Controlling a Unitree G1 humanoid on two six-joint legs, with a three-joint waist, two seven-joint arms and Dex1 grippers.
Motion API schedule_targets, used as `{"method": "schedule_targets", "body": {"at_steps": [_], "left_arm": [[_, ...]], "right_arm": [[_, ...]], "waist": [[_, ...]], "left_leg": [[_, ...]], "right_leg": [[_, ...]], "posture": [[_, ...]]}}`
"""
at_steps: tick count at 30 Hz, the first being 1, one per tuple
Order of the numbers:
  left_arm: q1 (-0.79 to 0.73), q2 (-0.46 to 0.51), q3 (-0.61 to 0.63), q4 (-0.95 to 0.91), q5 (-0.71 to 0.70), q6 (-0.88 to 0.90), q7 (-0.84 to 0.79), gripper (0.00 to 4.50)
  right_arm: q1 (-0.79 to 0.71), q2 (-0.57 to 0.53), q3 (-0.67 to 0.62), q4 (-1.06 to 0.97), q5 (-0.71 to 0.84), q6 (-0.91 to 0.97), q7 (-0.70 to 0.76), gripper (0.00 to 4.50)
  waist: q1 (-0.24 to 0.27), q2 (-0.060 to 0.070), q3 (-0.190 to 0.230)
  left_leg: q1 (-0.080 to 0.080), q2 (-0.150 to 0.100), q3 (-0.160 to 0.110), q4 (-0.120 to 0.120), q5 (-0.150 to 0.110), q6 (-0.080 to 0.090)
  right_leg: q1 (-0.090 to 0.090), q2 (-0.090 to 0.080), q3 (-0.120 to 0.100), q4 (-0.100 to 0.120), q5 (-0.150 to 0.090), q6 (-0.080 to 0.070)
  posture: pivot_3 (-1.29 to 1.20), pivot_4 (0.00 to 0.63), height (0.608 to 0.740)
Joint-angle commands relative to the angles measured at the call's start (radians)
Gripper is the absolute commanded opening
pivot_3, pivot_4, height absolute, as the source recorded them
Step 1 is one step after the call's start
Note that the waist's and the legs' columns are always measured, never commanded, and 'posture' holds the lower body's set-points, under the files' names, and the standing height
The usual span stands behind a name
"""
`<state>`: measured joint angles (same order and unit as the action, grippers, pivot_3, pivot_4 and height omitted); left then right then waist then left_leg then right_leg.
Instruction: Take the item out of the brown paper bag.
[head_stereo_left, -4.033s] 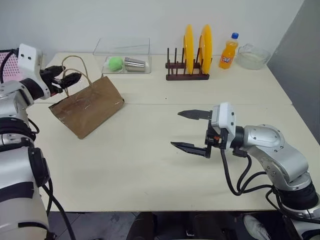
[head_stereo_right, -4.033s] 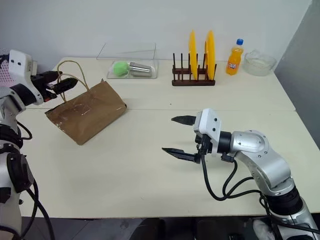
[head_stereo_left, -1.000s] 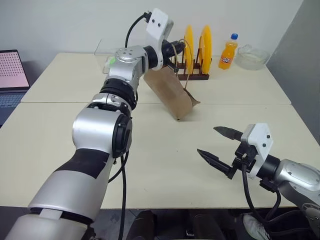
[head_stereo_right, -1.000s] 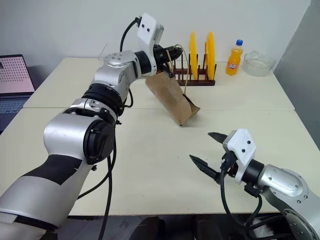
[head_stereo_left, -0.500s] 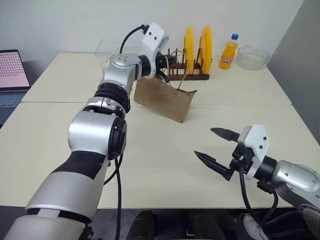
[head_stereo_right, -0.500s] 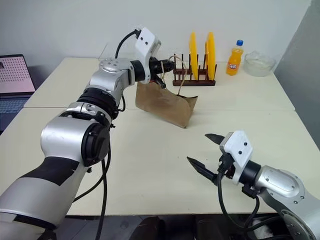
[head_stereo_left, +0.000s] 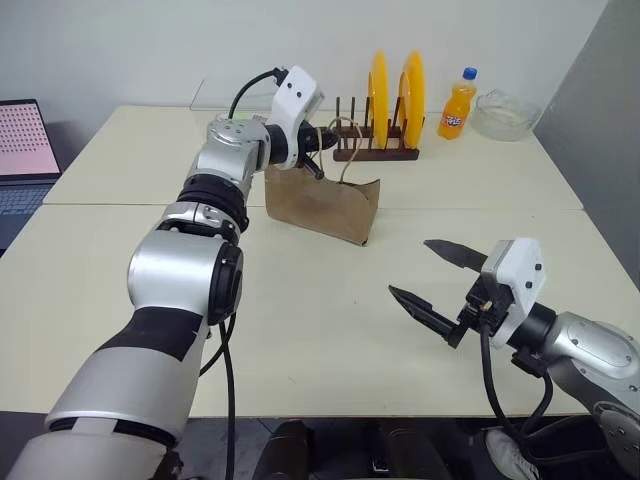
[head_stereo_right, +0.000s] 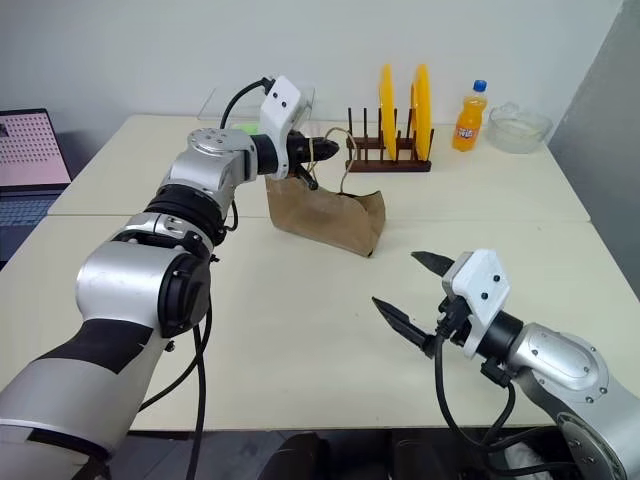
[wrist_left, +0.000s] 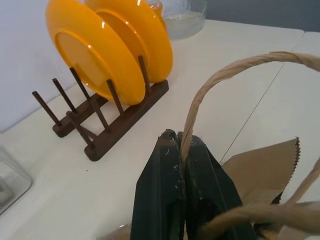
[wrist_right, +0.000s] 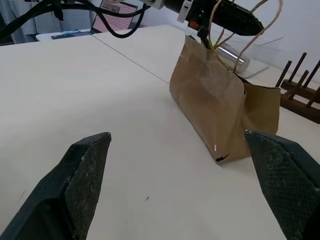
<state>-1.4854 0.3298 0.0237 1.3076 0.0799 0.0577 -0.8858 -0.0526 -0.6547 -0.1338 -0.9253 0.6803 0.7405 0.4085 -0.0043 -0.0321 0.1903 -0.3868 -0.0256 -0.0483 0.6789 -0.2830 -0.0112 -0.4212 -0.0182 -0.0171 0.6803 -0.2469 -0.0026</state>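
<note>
The brown paper bag (head_stereo_left: 322, 207) stands on the table in front of the plate rack, mouth up and its bottom on the tabletop. My left gripper (head_stereo_left: 322, 143) is shut on one twisted-paper handle (wrist_left: 215, 82) just above the bag's left top edge; the other handle loops free beside it. My right gripper (head_stereo_left: 410, 267) hovers open and empty over the near right of the table, pointing toward the bag (wrist_right: 210, 100) and well short of it. The item is in plain view.
A dark wooden rack with two yellow plates (head_stereo_left: 385, 120) stands right behind the bag. An orange soda bottle (head_stereo_left: 457, 103) and a glass bowl (head_stereo_left: 505, 112) sit at the back right. A laptop (head_stereo_left: 25, 140) is at the far left.
My left gripper carried the bag from the table's left side to the middle, then came down and leftward; the bag went from hanging tilted to standing on the table. The right gripper moved a little and turned.
</note>
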Motion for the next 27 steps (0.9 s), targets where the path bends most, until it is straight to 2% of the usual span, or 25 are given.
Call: {"method": "schedule_targets", "body": {"at_steps": [1, 19, 25, 27], "left_arm": [[-0.012, 0.013, -0.011, -0.055, -0.001, 0.004, -0.017, 0.04], [-0.028, 0.053, -0.021, -0.111, -0.008, 0.121, -0.029, 0.04], [0.050, 0.064, -0.063, -0.159, 0.016, 0.060, -0.080, 0.04], [0.072, 0.074, -0.074, -0.165, 0.027, 0.026, -0.061, 0.43]], "right_arm": [[-0.021, 0.008, -0.010, -0.004, -0.009, -0.025, -0.015, 4.50], [-0.072, 0.045, 0.033, 0.043, -0.050, -0.056, -0.019, 4.50], [-0.076, 0.052, 0.055, 0.057, -0.069, -0.075, -0.011, 4.50], [-0.078, 0.051, 0.058, 0.059, -0.075, -0.079, -0.007, 4.50]], "waist": [[0.000, 0.000, 0.000], [-0.001, 0.000, 0.000], [-0.001, 0.000, 0.000], [-0.002, 0.000, 0.000]], "left_leg": [[0.000, 0.000, 0.000, 0.000, 0.000, 0.000], [0.000, 0.000, 0.000, 0.000, 0.000, 0.000], [0.001, 0.000, 0.000, 0.000, 0.000, 0.000], [0.001, 0.000, 0.001, 0.000, 0.000, 0.000]], "right_leg": [[0.000, 0.000, 0.000, 0.000, 0.000, 0.000], [0.000, 0.000, 0.000, 0.000, 0.000, 0.000], [0.000, 0.000, 0.001, 0.000, 0.000, 0.000], [0.000, 0.000, 0.001, 0.001, 0.001, -0.001]], "posture": [[0.00, 0.150, 0.740], [0.00, 0.150, 0.740], [0.00, 0.150, 0.740], [0.00, 0.150, 0.740]]}}
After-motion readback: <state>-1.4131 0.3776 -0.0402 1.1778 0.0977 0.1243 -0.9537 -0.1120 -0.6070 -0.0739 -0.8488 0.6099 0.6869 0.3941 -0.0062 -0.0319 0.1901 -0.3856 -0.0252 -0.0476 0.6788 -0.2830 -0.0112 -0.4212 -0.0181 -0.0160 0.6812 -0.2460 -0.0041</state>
